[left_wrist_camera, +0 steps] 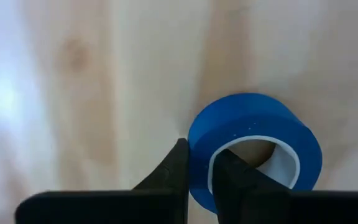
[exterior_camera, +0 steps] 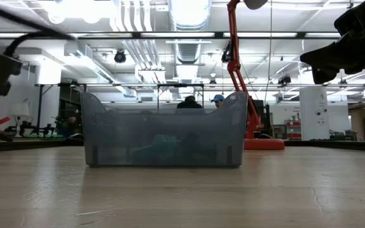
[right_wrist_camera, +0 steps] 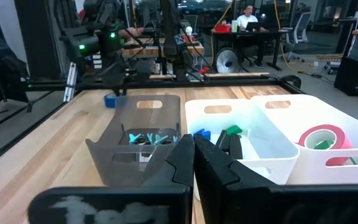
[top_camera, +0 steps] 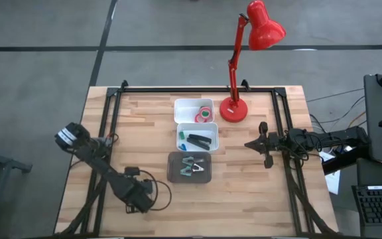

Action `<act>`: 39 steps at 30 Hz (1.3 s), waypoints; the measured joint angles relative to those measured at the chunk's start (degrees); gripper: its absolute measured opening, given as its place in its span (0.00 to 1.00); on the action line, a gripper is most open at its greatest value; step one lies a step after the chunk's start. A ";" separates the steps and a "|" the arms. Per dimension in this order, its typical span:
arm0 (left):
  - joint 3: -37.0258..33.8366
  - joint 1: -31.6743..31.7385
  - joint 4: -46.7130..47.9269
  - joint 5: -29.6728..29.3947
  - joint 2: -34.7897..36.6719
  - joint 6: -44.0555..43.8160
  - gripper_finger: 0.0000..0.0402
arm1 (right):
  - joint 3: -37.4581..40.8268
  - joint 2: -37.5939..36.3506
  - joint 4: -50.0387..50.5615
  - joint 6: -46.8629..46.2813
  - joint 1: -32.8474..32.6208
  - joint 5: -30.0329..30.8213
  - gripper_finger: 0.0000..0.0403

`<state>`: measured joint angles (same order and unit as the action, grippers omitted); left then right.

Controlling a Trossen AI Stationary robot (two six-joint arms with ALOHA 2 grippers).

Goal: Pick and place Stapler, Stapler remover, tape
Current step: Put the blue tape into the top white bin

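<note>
Left wrist view: your left gripper [left_wrist_camera: 197, 171] is pinched on the blue tape's [left_wrist_camera: 253, 146] near wall, one finger inside the ring, bare table lies around.

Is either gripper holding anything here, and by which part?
The left gripper pinches the blue tape roll by its ring wall, one finger inside the core, one outside. The right gripper holds nothing.

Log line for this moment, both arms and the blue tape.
left gripper: shut on blue tape, over bare table | right gripper: shut, empty, waiting right of bins
</note>
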<state>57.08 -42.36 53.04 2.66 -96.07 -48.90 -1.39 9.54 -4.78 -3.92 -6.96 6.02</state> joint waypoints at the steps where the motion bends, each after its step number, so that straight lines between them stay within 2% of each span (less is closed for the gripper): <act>1: 0.18 0.47 2.08 0.01 0.04 0.02 0.10 | 0.00 0.00 0.00 0.02 -0.02 0.00 0.02; 6: 1.31 3.13 12.85 -2.76 1.13 1.62 0.15 | 0.00 0.00 0.00 0.01 -0.01 -0.02 0.02; 8: 1.86 4.51 17.10 -6.36 1.93 3.00 0.14 | 0.00 0.00 0.00 -0.11 -0.01 -0.01 0.02; 10: 2.62 6.02 20.50 -12.42 2.87 4.72 0.11 | 0.00 0.00 0.00 0.02 -0.02 0.00 0.02; 12: 3.73 7.77 22.96 -21.06 3.99 6.14 0.10 | 0.00 0.00 0.00 -0.05 -0.02 -0.01 0.02; 15: 5.88 9.86 24.14 -38.44 5.66 7.33 0.10 | 0.00 0.00 0.00 0.00 -0.01 -0.01 0.02; 20: 8.81 12.26 23.67 -64.34 7.40 8.20 0.15 | 0.00 0.02 0.02 0.02 -0.02 0.00 0.02; 24: 9.38 14.74 19.00 -84.65 8.42 8.02 0.16 | 0.00 0.00 0.01 -0.10 0.00 -0.01 0.02; 26: 9.38 16.02 15.63 -92.00 8.55 7.79 0.14 | 0.00 0.00 0.02 -0.03 -0.02 -0.02 0.02; 33: 9.36 25.37 8.25 -92.30 8.19 7.26 0.13 | 0.00 0.00 0.01 0.00 -0.02 -0.02 0.02; 39: 9.31 33.89 1.96 -86.01 7.98 9.49 0.17 | 0.00 0.00 0.01 -0.12 0.00 0.00 0.02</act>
<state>66.39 -8.47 55.00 -83.35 -88.09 -39.42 -1.39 9.54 -4.77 -4.04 -6.96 6.02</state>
